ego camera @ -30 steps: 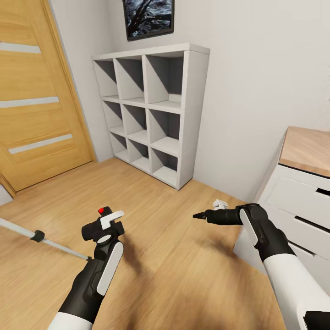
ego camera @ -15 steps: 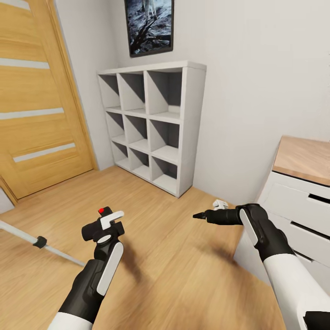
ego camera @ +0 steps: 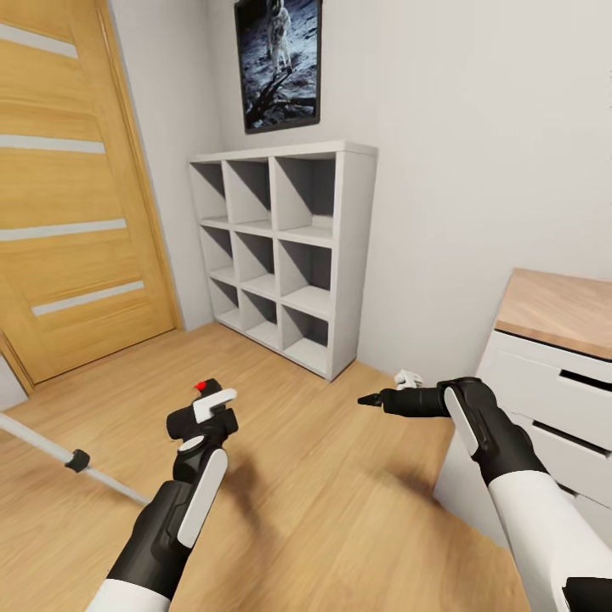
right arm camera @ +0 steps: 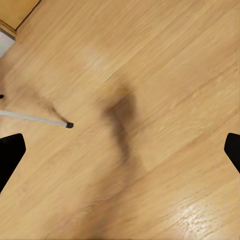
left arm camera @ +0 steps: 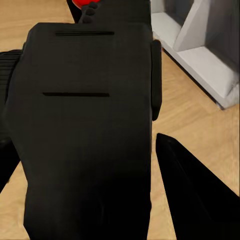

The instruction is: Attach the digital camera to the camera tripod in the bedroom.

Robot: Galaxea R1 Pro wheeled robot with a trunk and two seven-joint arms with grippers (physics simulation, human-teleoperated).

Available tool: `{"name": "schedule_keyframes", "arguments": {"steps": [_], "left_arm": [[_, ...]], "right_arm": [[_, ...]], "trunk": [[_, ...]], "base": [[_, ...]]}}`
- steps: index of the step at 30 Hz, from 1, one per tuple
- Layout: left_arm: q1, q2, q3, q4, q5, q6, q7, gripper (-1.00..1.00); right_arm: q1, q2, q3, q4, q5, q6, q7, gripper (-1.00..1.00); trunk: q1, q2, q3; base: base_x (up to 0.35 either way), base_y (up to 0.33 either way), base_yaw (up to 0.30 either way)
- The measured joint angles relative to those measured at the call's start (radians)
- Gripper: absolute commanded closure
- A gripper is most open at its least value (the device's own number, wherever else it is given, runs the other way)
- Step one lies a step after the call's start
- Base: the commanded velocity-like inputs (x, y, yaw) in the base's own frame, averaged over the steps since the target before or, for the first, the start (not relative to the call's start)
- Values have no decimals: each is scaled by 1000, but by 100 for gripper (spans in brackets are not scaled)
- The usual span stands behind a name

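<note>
Digital camera (ego camera: 201,416): black body with a red dot on top, pinched in the left hand (ego camera: 204,415) above the wood floor (ego camera: 340,510); in the left wrist view its dark back (left arm camera: 85,130) sits between the fingers.
Right hand (right arm camera: 120,150): spread wide and carrying nothing, held out over the floor near the white dresser (ego camera: 544,408).
Camera tripod (ego camera: 59,449): one silver leg with a black joint shows at the floor's left edge; its head is out of view.
Risk, aim: with the mount unseen, I judge the camera could arrive off-centre or tilted.
Risk, contact: a sweeping arm might knock the leg and tip the tripod.
Risk, grip: the chunky body may twist if pressed against the head.
</note>
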Motion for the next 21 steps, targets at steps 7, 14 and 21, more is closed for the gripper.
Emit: {"name": "schedule_keyframes", "arguments": {"steps": [7,14,21], "left_arm": [[0,6,2,1,50,3,-212,100],[0,7,2,1,56,4,-235,100],[0,8,2,1,92,5,-236,100]], "right_arm": [[0,0,-2,0,0,-3,-4,-100],[0,1,-2,0,0,-3,-4,-100],[0,1,-1,0,0,-3,-2,-100]], "trunk": [[-3,2,27],[-6,3,54],[-26,38,78]], "base": [[0,0,0],[0,0,0],[0,0,0]]}}
